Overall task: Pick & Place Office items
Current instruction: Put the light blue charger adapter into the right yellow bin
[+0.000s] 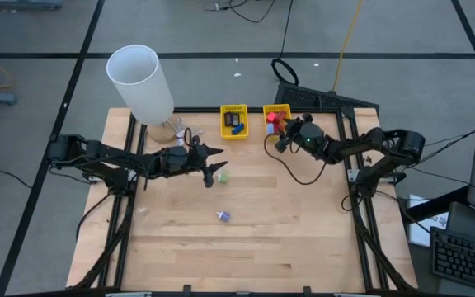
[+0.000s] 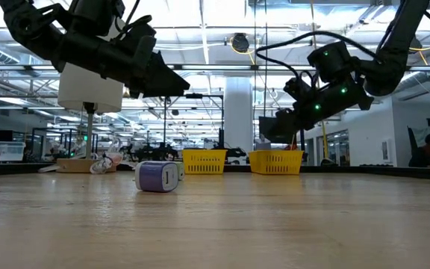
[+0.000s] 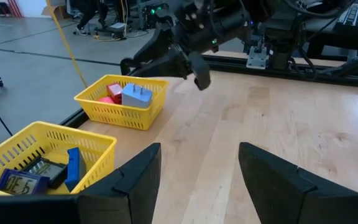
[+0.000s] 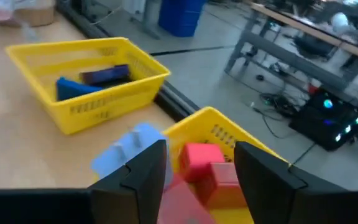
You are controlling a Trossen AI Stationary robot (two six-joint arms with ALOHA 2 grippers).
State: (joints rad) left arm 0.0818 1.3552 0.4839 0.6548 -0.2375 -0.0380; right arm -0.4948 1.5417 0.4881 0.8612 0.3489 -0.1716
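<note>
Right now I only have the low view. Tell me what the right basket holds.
Observer: The right basket holds red pieces and a pale blue block.
Operator: Now the left basket.
Observer: The left basket holds a blue piece and a black rectangle.
Operator: Say what's loose near the left gripper.
Observer: By the left gripper, open and empty, lies a green piece.
</note>
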